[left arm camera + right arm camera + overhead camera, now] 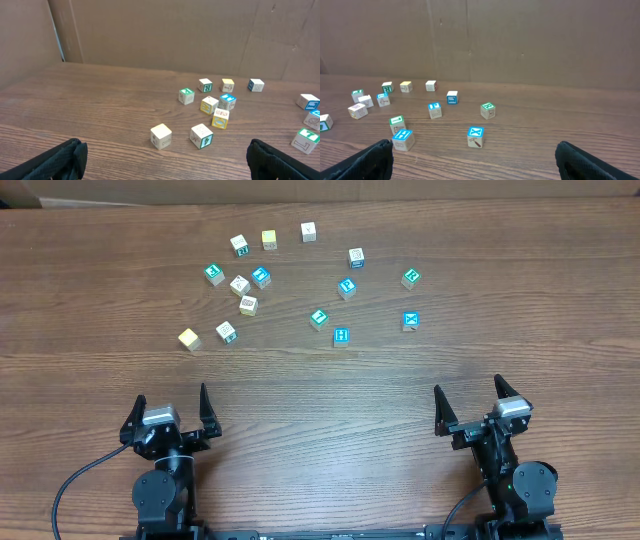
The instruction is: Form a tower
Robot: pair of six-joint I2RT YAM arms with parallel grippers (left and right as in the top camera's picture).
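Small wooden picture cubes lie scattered across a brown wood-grain surface (90, 115) before a plain brown wall (165, 35). Nearest the camera, a plain cream cube (160, 136) sits just beside a cube with a teal mark (201, 136). Behind them, a loose cluster includes a green-topped cube (186, 95), a blue-topped cube (227, 101) and a yellow cube (227, 85). More cubes run off the right edge. The left end effector (164, 156) stands wide open, its dark fingers (60, 161) in the bottom corners, apart from every cube.
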